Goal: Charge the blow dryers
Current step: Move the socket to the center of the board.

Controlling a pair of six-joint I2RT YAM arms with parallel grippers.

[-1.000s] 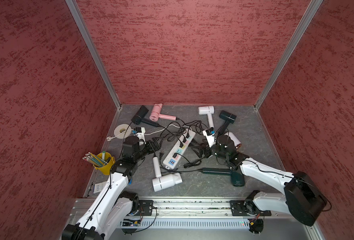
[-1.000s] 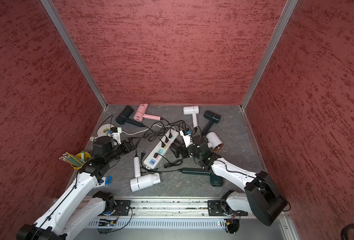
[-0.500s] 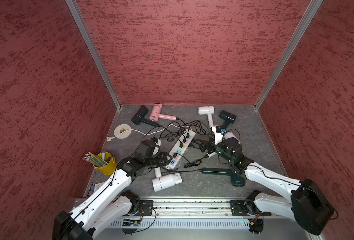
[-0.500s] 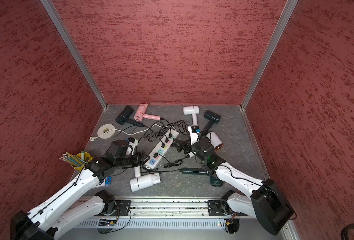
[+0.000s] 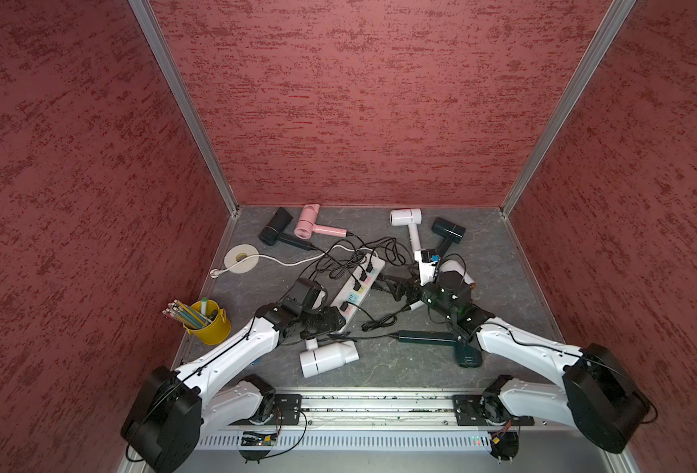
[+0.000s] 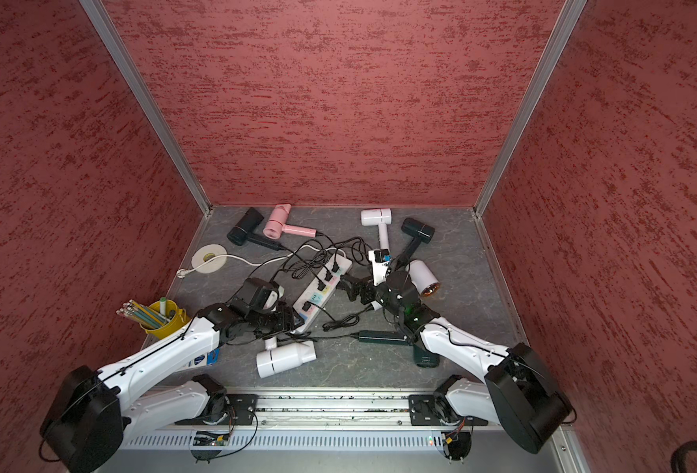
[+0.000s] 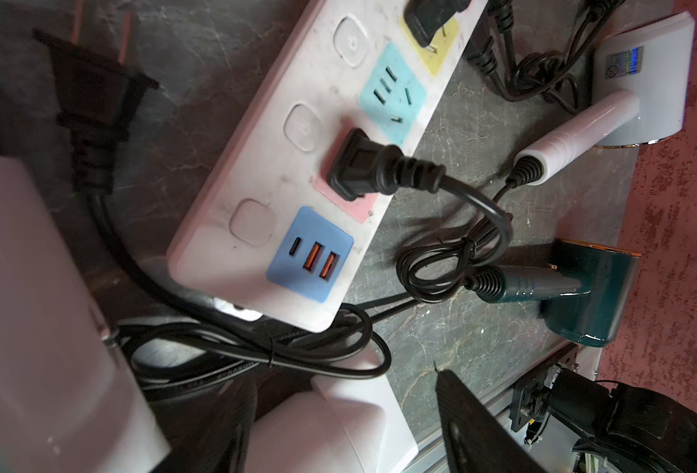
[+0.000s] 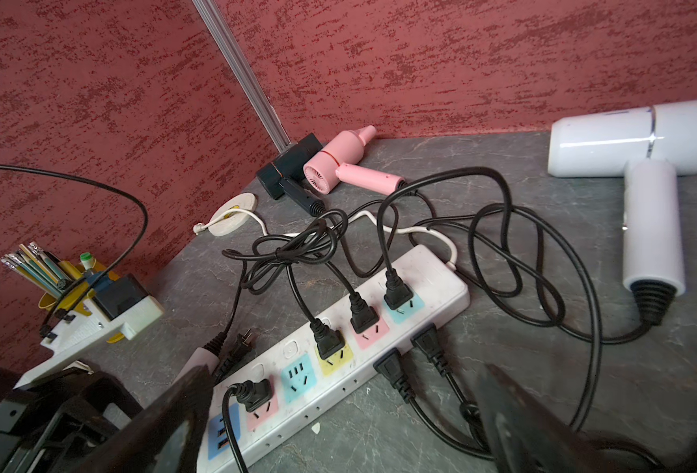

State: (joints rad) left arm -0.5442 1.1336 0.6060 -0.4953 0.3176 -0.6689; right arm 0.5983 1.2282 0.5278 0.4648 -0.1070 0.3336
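power strip (image 5: 358, 290): mid-table, diagonal | yellow pencil cup (image 5: 211, 329): left edge | tape roll (image 5: 234, 264): back-left

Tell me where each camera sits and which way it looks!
Top views: above the front rail, looking down across the table; the left arm and right arm show.
Left wrist: on the left arm, low, facing the power strip at its USB end and the dark green dryer; two dark fingers show.
Right wrist: on the right arm, facing the back-left corner past the pink dryer; its two fingers and the left wrist's camera show.
Shared: both wrist views show the strip's empty teal socket.
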